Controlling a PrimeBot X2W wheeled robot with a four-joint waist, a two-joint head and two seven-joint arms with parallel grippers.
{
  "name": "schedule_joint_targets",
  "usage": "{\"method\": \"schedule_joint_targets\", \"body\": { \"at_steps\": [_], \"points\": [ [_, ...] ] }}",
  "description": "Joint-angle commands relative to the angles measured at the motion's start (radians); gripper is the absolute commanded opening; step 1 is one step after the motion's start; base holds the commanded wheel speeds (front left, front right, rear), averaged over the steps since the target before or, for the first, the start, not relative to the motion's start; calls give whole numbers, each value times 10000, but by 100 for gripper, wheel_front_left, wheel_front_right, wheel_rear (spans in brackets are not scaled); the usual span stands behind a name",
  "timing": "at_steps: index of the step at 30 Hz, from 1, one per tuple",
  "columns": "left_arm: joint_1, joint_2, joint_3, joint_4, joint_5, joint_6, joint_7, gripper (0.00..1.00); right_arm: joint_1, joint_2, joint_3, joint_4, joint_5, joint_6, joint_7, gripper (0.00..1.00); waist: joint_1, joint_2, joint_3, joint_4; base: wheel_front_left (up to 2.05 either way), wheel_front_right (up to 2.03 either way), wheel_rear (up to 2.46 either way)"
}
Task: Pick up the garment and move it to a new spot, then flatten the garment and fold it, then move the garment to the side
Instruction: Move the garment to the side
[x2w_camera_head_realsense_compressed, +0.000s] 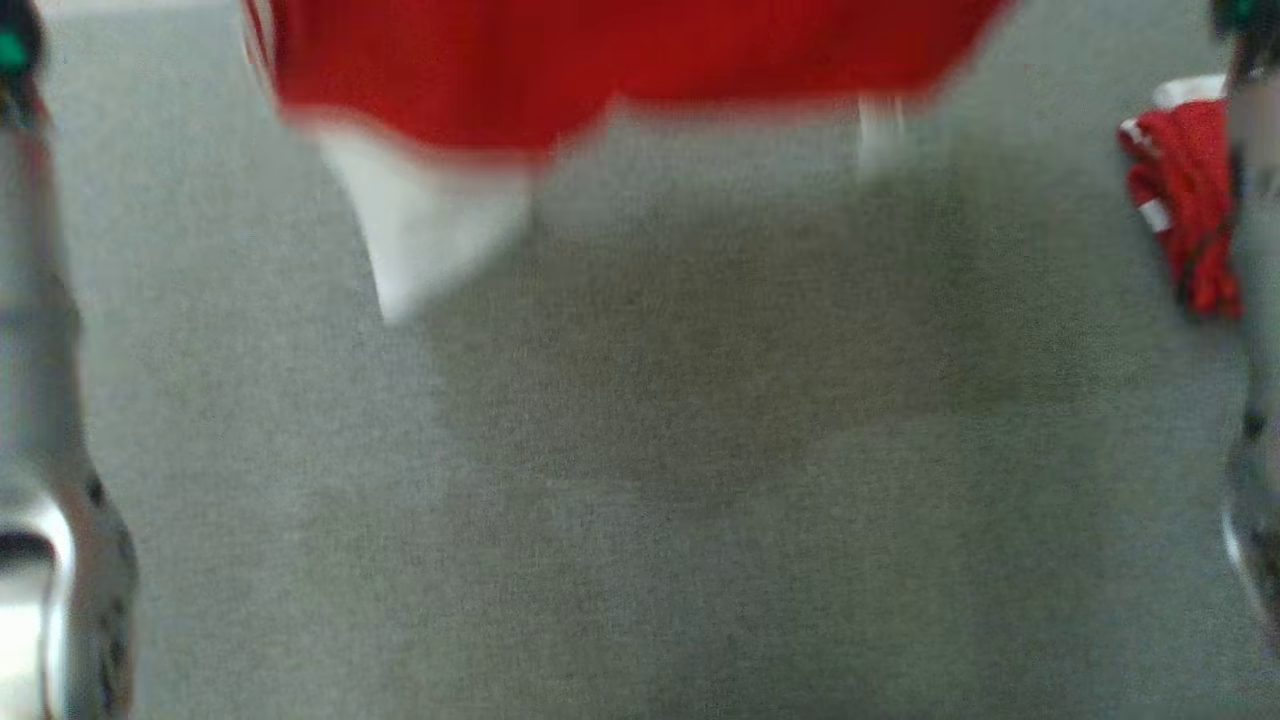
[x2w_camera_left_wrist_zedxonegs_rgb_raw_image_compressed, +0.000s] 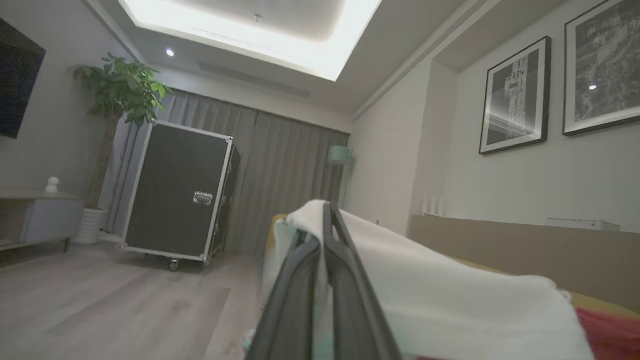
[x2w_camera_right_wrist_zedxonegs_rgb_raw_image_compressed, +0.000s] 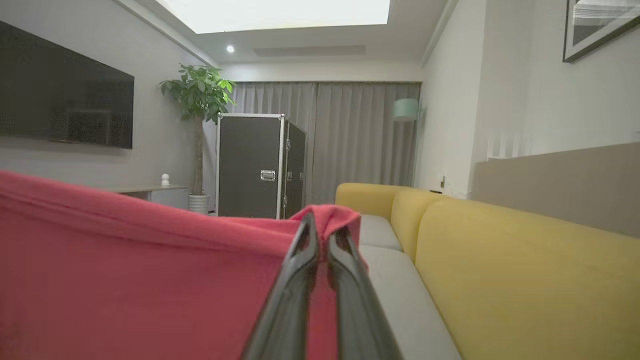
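The garment is red with white parts; it hangs blurred across the top of the head view above a grey surface. In the left wrist view my left gripper is shut on a white part of the garment, which drapes away to the right. In the right wrist view my right gripper is shut on a red edge of the garment, which spreads out to the left. My pale forearms run along the left edge and right edge of the head view.
A bunch of red cloth with white stripes lies on the grey surface beside my right arm; I cannot tell if it is part of the same garment. A yellow sofa with grey seats stands on the right. Farther off are a black case and a plant.
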Motion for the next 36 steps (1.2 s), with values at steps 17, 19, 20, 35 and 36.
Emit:
{"method": "schedule_joint_targets", "body": {
  "at_steps": [17, 19, 20, 35, 36],
  "points": [
    [-401, -150, -1292, 2901, -336, -224, -2055, 0, -906, 17, -520, 4325, 505, -9, -1467, 0, -6, 1, 869, 706, 0, 0, 0],
    [433, -102, -1615, 2712, -416, -225, -2058, 0, -408, -29, -247, 4875, 605, -9, -1461, 0, -6, 1, 684, 729, 0, 0, 0],
    [870, -71, -1758, 2621, -471, -225, -2058, 0, -173, -50, -20, 5152, 623, -9, -1396, 0, -6, 1, 573, 734, 0, 0, 0],
    [5575, 1507, -4322, 1510, -1796, -227, -2029, 0, 2327, -1042, 3916, 5463, 2231, -9, 625, 0, -6, 1, -1473, 505, 0, 0, 0],
    [5575, 1507, -4322, 1510, -1796, -227, -2029, 0, 2327, -1042, 3916, 5463, 2231, -9, 625, 0, -6, 1, -1473, 505, 0, 0, 0]
  ]
}}
